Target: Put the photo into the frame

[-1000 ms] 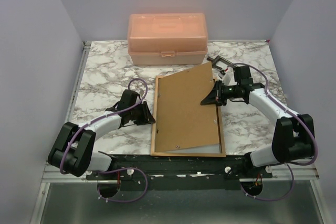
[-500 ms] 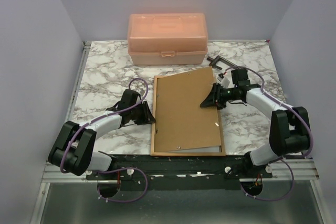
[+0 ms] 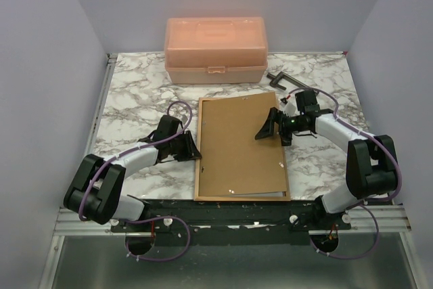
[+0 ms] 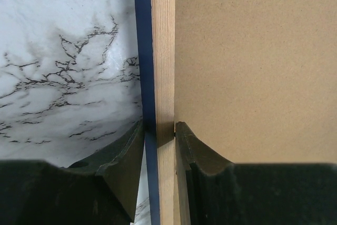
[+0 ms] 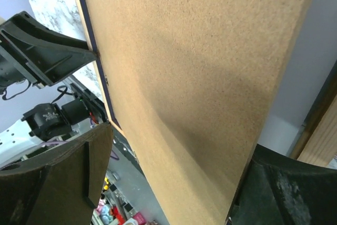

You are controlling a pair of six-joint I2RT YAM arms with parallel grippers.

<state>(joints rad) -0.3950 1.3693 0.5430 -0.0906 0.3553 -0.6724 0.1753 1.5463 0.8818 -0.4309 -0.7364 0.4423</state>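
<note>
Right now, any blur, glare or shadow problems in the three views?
Top external: even diffuse light, sharp, only soft shadows on the marble table. Left wrist: frame edge crisp, left end effector nearly black. Right wrist: a soft shadow band crosses the backing board.

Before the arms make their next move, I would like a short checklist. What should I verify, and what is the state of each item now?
1. Left gripper clamps the left rail of the thin navy-fronted, tan-backed wooden frame: ok.
2. Right gripper is open, gripping nothing: ok.
3. Plain brown fibreboard backing board lies within the frame's rails: cannot tell; its right edge looks slightly skewed.
4. Glossy photo sits under the board: cannot tell, hidden.
5. Peach plastic box and black metal clamp stand apart from the frame: ok.
</note>
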